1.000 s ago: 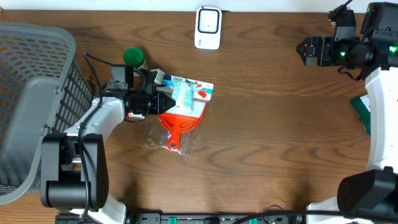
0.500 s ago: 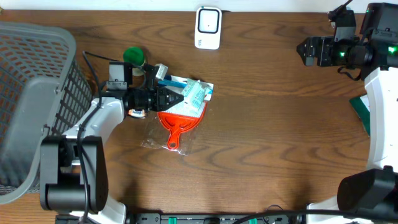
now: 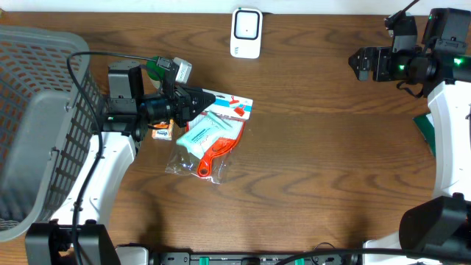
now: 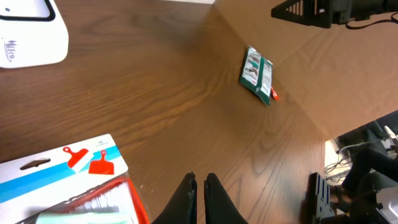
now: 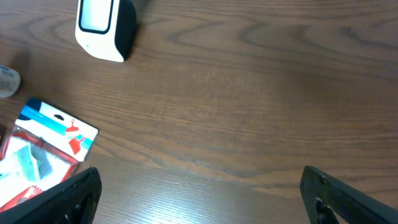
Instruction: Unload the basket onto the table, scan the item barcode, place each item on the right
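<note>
Item: we see a clear-plastic pkg [image 3: 211,132] w/ an orange dustpan inside and a pale teal packet lying on top. A white-and-blue card header sits at its far end.
Item location: flat on the wood table [image 3: 316,177], centre-left in the overhead view, between the basket and mid-table. The orange handle points toward the near edge.
Barcode: we can't make one out on the side facing up.
L gripper [image 4: 200,182]: fingers pressed together. In the overhead view the tips sit over the pkg's far corner on the basket side. The wrist cam shows nothing solid between the tips, w/ the card header off to the lower left. Whether it pinches the clear film, we can't tell.
Small bits by L arm: a green round cap [image 3: 157,66] just behind the gripper, and a small orange-white thing [image 3: 162,132] on the table beside the pkg.
Scanner [image 3: 246,32]: white unit w/ a dark window, at the far table edge, well apart from the pkg.
Basket [image 3: 37,110]: grey mesh, at the L edge of the table.
R gripper [image 5: 200,180]: jaws spread wide w/ nothing in them, hovering at the far R corner, well apart from the pkg.
Green packet [image 4: 258,74]: flat on the table at the R side, well apart from the rest.
</note>
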### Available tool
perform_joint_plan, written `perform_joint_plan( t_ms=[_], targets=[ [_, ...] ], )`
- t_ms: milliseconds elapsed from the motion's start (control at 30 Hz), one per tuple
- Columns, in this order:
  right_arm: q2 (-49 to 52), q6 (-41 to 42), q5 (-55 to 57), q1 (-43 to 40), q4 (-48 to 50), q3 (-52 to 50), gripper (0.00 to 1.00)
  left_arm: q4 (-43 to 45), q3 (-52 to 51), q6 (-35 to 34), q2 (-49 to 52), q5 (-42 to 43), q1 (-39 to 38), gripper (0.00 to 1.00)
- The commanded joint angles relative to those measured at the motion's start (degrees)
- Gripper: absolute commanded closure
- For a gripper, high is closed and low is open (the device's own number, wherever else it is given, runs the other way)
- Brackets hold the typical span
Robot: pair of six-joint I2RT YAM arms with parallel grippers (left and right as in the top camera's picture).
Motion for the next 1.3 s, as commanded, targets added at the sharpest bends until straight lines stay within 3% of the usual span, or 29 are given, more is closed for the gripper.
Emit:
perform_joint_plan(
  t_ms=[0, 67, 233, 367, 567, 733, 833, 900, 967, 1100, 1267],
  targets=[
    [0.0, -0.5, -1.2, 0.5, -0.1, -0.5, 0.01, -1.3, 0.5, 0.1, 0.5, -3.1, -0.1, 0.92],
    [0.0, -0.6, -3.9, 0.5, -0.1, -1.0, 0.01, -2.9, 0.5, 0.1, 0.8, -7.4, -0.1, 0.84],
    [0.0, -0.6, -8.7, 0.9, -0.1, -2.9, 0.01, -8.7, 0.5, 0.2, 0.8, -18.4, 0.0, 0.77],
    [0.0, -0.6, -14.9, 2.5, -0.1, -4.7, 0.01, -16.4, 0.5, 0.2, 0.8, -27.7, 0.0, 0.63],
    [0.1, -0.3, -19.5, 9.7, 0.5, -7.1, 0.01, -28.5, 0.5, 0.1, 0.8, -40.3, -0.1, 0.51],
    [0.1, 1.8, -19.4, 17.4, 4.2, -10.8, 0.25, -32.1, 0.1, 0.1, 0.8, -43.0, -0.1, 0.49],
    [0.1, 5.4, -19.4, 21.2, 10.7, -15.1, 0.26, -32.0, -0.4, -4.2, 1.1, -47.4, -0.1, 0.49],
    [0.2, 7.8, -19.4, 23.2, 15.9, -18.7, 0.15, -32.0, -0.8, -7.7, 1.4, -51.7, -0.1, 0.49],
    [0.7, 8.5, -19.5, 24.7, 20.2, -21.7, 0.13, -31.8, -1.3, -9.1, 1.9, -53.4, -0.1, 0.49],
    [3.9, 11.1, -20.9, 26.8, 24.4, -23.5, 0.36, -29.9, -2.6, -10.3, 2.1, -53.3, 0.0, 0.49],
    [11.6, 11.6, -32.9, 29.3, 31.9, -23.5, 0.35, -26.3, -4.6, -13.9, 2.1, -53.3, 0.7, 0.49]
  ],
)
